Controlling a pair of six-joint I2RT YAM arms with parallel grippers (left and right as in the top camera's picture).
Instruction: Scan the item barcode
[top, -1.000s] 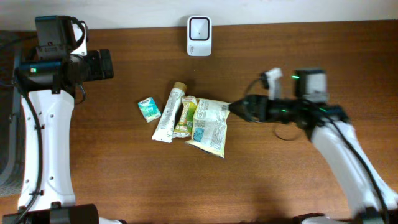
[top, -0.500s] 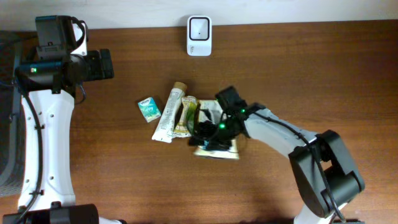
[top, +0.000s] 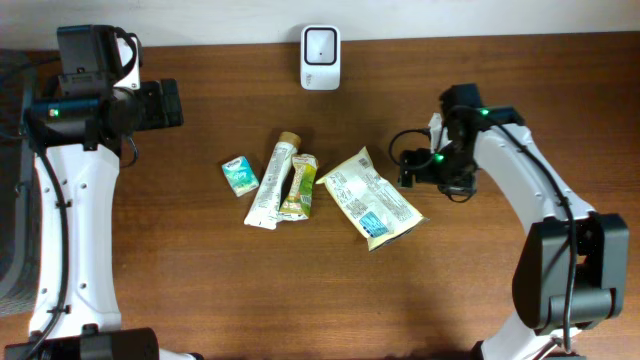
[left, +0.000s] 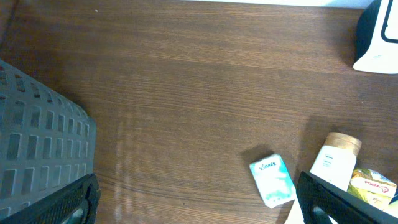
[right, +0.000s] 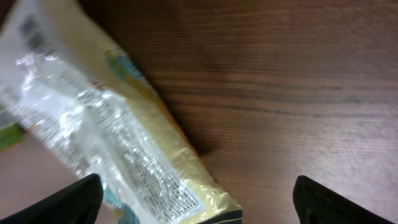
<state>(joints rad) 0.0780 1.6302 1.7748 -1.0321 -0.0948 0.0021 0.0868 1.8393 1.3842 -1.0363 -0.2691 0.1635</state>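
Snack packet (top: 375, 200): lies flat on the table (top: 500, 300), printed side up, right of the other packets (top: 285, 180). You see the right gripper (top: 409, 169) just beside it, jaws wide, empty; the left gripper (top: 169, 104) likewise, well apart.

Your views: one high, two close.
Overhead looks straight down on your table (top: 500, 300); left wrist faces mostly bare table, the scanner (left: 376, 56) only at its top right corner; right wrist sits close over the yellow packet (right: 93, 143), shared with overhead.

Yellow packet (top: 374, 198) flat (label up)
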